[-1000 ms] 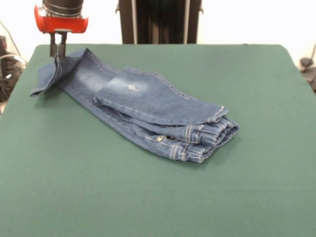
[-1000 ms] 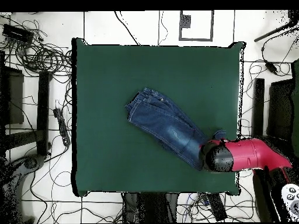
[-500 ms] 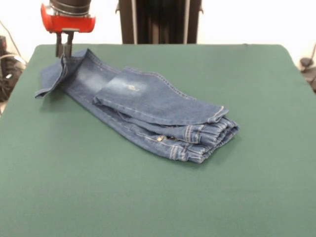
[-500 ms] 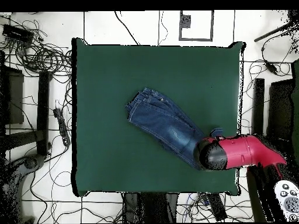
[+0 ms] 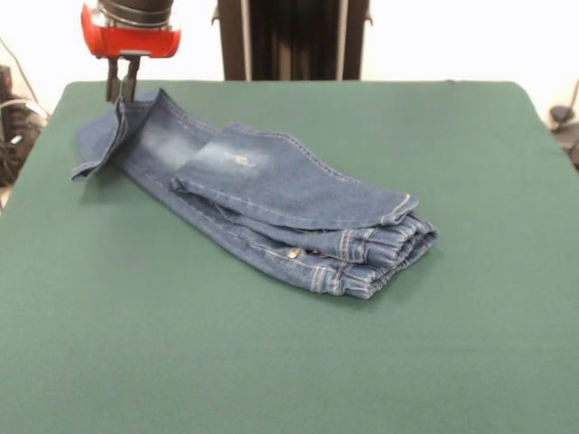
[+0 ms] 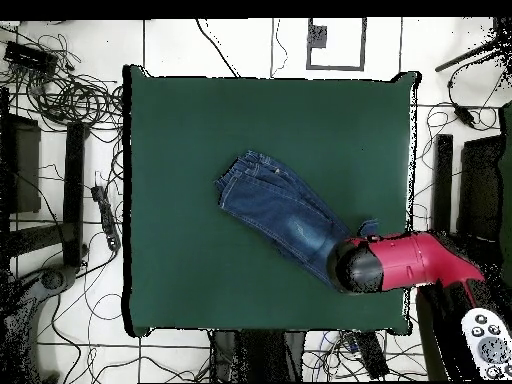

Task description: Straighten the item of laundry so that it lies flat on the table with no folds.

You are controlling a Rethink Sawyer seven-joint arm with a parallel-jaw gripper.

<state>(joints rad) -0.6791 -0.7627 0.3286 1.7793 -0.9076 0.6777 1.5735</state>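
A small pair of blue denim jeans [image 5: 262,194] lies folded on the dark green table [image 5: 289,362], with the gathered waistband stacked at the right and a leg folded over on top. In the front view my gripper [image 5: 123,95] hangs at the far left, shut on the leg's hem, which it holds lifted off the cloth. From overhead, the jeans [image 6: 275,205] run diagonally across the table [image 6: 200,130], and the red arm covers the gripper and the held end.
Cables and dark equipment lie on the floor around the table in the overhead view. A black stand [image 5: 291,41] rises behind the table's far edge. Wide green surface spreads in front of and right of the jeans.
My gripper has shifted a little to the right in the front view, carrying the pinched hem with it. The rest of the jeans has stayed put.
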